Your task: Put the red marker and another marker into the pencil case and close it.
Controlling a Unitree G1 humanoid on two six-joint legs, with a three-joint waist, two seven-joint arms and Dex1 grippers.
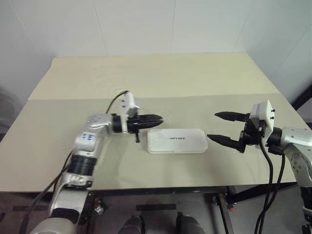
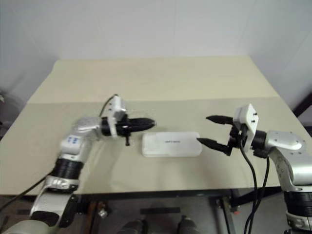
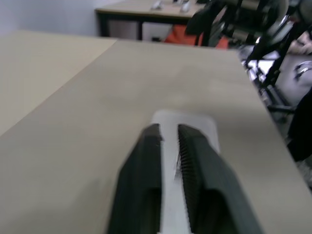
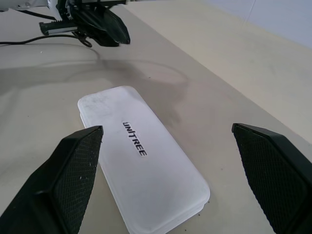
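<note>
pencil case (image 1: 177,140) lay shut, lid down, flat on the table (image 1: 161,78), centre of the head views | right gripper (image 1: 225,127) at centre right, fingers spread wide, nothing between them, just beside the case's right end | left gripper (image 1: 157,118) above the case's upper-left corner, fingers a narrow slit apart, holding nothing

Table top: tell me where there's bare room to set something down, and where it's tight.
The table is bare across the far half, beyond the pencil case and both arms. The near strip between the case and the front edge is free too. It is tight at the case's ends: the left gripper hovers at one, the right gripper, wide open, at the other.
</note>
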